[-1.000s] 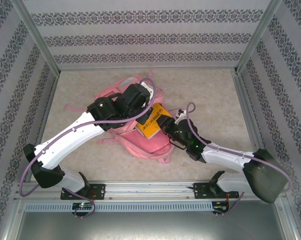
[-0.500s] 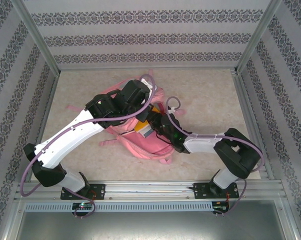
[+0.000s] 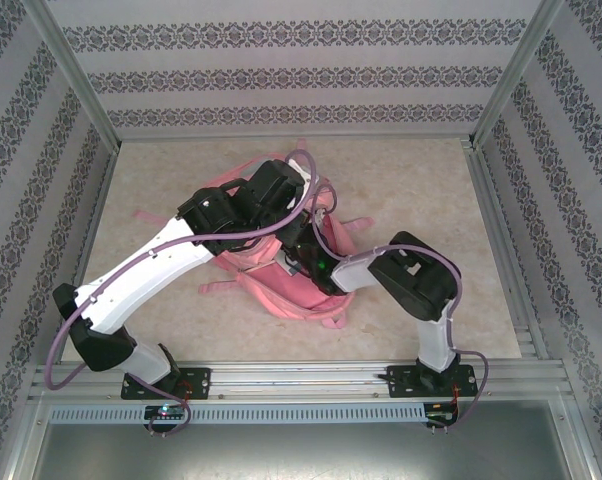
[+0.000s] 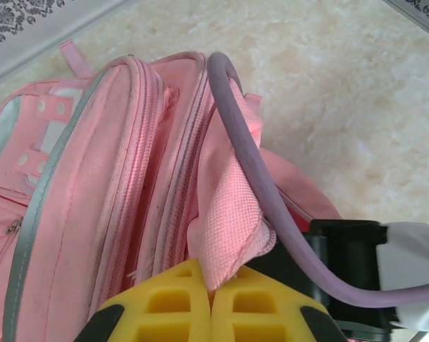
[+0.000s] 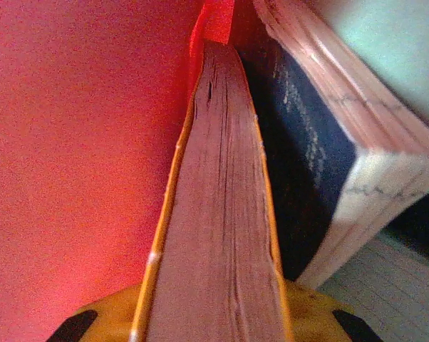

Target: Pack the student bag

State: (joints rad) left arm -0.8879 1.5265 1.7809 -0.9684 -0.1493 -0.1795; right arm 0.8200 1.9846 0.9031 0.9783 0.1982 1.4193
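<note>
The pink student bag (image 3: 286, 292) lies mid-table with its mouth held open. My left gripper (image 4: 211, 276) is shut on a pink fabric flap (image 4: 229, 214) at the edge of the bag's opening, beside the zippers (image 4: 129, 185). My right gripper (image 5: 214, 320) is shut on an orange-covered book (image 5: 218, 214), seen page-edge on. It reaches inside the bag, with red-lit lining (image 5: 79, 142) to the left. A second, dark blue book (image 5: 307, 142) lies just right of the orange one. From above, the right wrist (image 3: 311, 262) disappears into the opening under the left arm (image 3: 231, 215).
A purple cable (image 4: 236, 128) crosses the bag's opening in the left wrist view, with the right arm's black and white link (image 4: 350, 249) beside it. Pink straps (image 3: 216, 285) trail onto the beige tabletop (image 3: 431, 190). Patterned walls enclose the workspace.
The right arm has pushed left and forward, carrying the orange book from above the bag down into its opening. The left arm has hardly moved and has kept the flap.
</note>
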